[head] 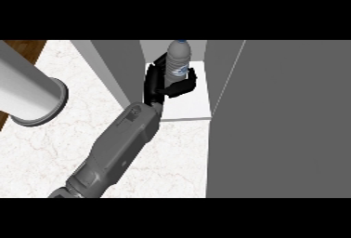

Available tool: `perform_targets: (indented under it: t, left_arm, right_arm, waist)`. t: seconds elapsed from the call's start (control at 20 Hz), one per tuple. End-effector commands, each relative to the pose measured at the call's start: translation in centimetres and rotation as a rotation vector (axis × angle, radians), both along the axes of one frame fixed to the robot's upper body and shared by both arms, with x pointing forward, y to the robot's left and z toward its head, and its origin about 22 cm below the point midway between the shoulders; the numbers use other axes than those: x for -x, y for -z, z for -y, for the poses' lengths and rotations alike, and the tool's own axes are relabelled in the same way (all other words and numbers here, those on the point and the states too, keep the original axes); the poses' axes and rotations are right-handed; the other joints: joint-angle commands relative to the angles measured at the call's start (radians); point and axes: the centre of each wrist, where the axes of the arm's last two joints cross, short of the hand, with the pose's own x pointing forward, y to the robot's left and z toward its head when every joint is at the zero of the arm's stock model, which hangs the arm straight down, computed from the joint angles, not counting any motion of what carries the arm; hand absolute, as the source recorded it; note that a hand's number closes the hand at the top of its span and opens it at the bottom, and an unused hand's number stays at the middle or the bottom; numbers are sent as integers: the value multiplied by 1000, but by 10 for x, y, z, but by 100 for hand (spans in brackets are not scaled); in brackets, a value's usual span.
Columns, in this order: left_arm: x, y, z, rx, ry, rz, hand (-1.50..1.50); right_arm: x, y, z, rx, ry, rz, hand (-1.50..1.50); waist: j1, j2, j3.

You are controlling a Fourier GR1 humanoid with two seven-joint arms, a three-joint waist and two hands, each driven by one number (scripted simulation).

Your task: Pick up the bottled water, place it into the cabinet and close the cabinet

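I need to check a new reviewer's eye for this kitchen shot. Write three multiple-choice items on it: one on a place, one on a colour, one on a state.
1. Where is the water bottle?
A. inside the open cabinet
B. on the counter
C. on the floor

2. What colour is the robot hand?
A. white
B. black
C. red

3. What is the robot hand doing?
A. resting flat
B. pushing a door
C. holding the bottle

Key: 1 A, the bottle stands above the white cabinet shelf between the grey walls. 2 B, the hand shows black against the white shelf. 3 C, its fingers curl round the bottle.
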Motion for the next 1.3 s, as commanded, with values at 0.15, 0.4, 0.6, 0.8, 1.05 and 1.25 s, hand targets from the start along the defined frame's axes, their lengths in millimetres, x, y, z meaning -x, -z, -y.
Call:
perform_targets:
  t: [0.15,0.4,0.6,0.8,1.05,1.25]
  left_arm:
    - [-20,14,-13,-238,-87,-5,150]
    - [-29,19,-33,-249,-201,-85,150]
    - [-31,19,-36,-177,-256,-51,150]
    - [-39,14,-55,-277,-269,-41,150]
    - [-42,9,-52,-373,-317,52,-150]
    - [-45,3,-53,-419,-340,69,-150]
  right_arm:
    - [-2,-6,0,-67,-27,27,-150]
    - [3,-9,3,-69,-43,30,-150]
    - [1,-15,4,-56,-35,39,-150]
    - [3,-15,1,-68,-27,48,-150]
    - [1,-13,6,-48,-86,58,-150]
    - [1,-9,6,-60,-79,52,-150]
  waist:
    - [-27,13,0]
    - [-26,13,-1]
    - [-36,23,-2]
    - [-40,21,-2]
    - [-59,28,-1]
    - [-61,29,-1]
